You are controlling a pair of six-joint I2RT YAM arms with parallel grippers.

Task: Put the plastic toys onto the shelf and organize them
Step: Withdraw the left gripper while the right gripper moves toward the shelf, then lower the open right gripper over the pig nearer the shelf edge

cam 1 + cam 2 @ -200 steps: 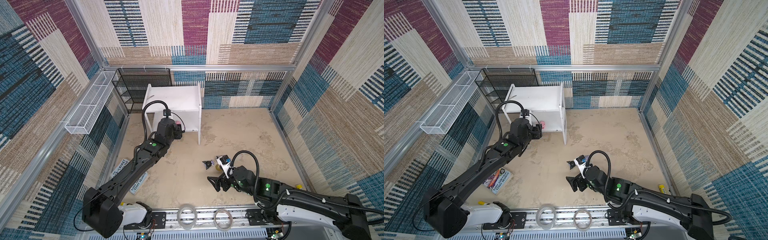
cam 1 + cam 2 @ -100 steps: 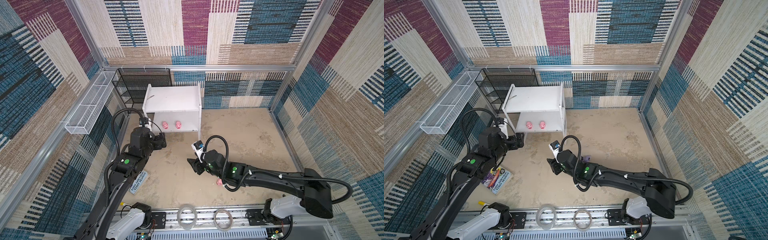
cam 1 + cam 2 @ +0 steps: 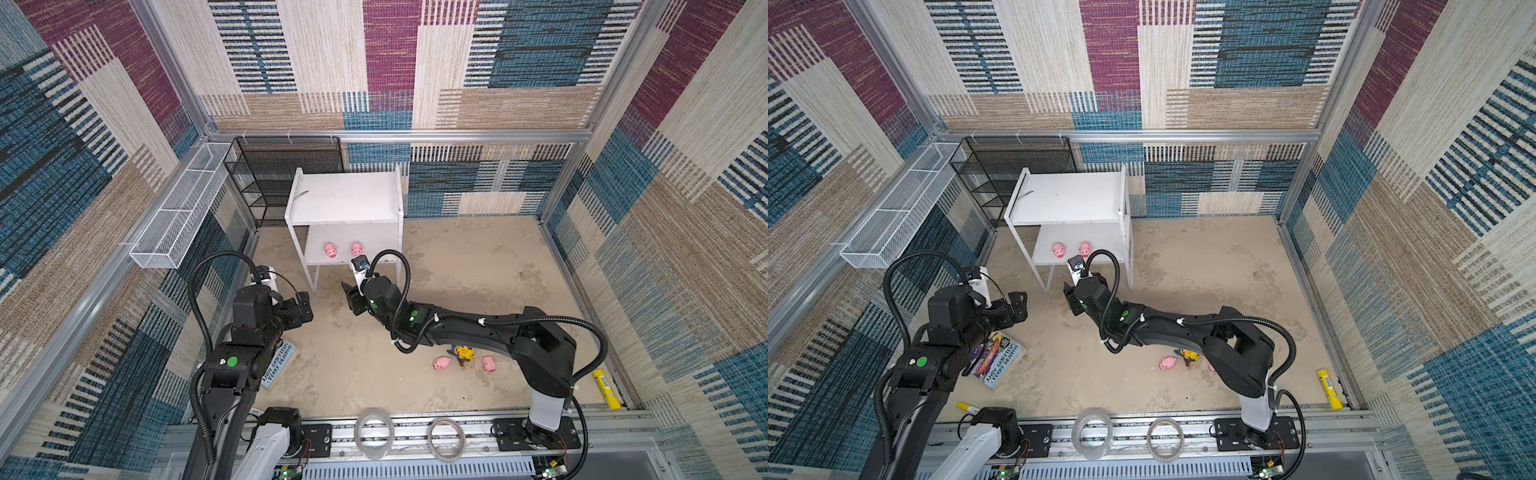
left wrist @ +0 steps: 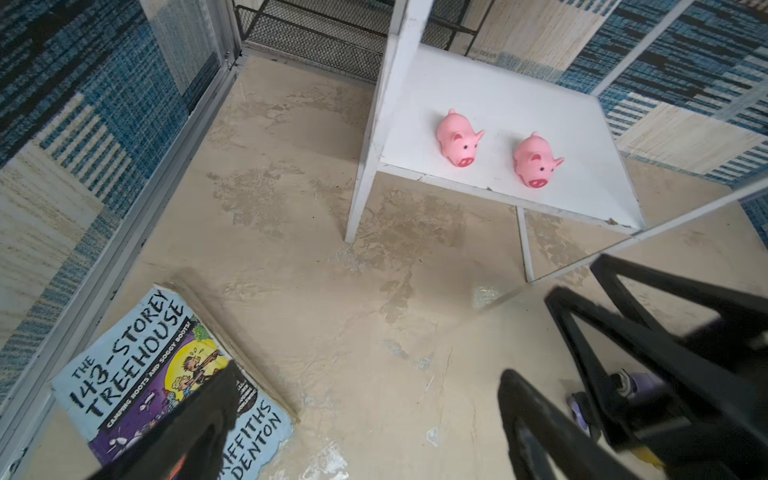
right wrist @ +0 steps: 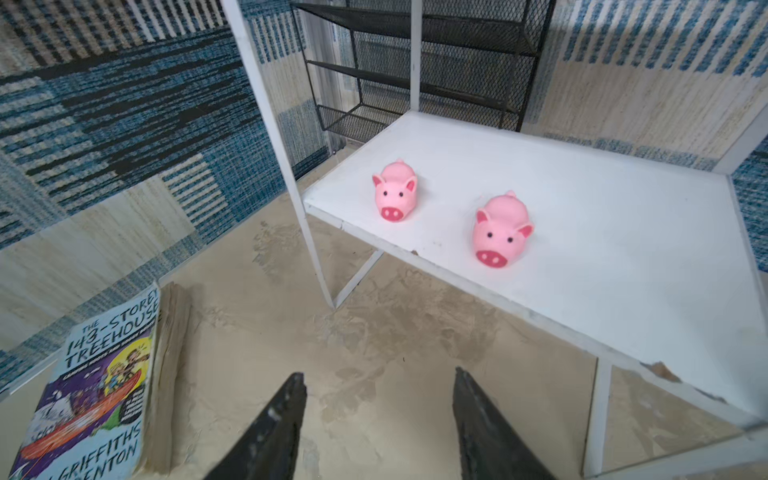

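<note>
The white shelf [image 3: 345, 197] stands at the far left of the floor, just in front of the black mesh rack [image 3: 282, 178]. Two toys sit side by side on its lower board, close to the near edge with a gap between them and snouts facing near: the left shelf pig [image 3: 330, 250] and the right shelf pig [image 3: 356, 248].

The right gripper [image 3: 350, 297] hovers over the floor just near of that lower board, with its fingers partly apart. In the left wrist view a purple toy [image 4: 638, 384] shows among them, but it is not pinched there. The right wrist view shows only floor between the fingertips [image 5: 286, 407].

The left gripper [image 3: 306, 311] hangs to its left, near the shelf's near left leg, jaws spread wide with nothing between them. A paperback book [image 3: 998, 359] lies on the floor under that arm.

At the near right, well apart from the shelf, three more toys lie close together beside the right arm: the first floor pig [image 3: 441, 363], the yellow figure [image 3: 464, 354] and the second floor pig [image 3: 489, 364].
</note>
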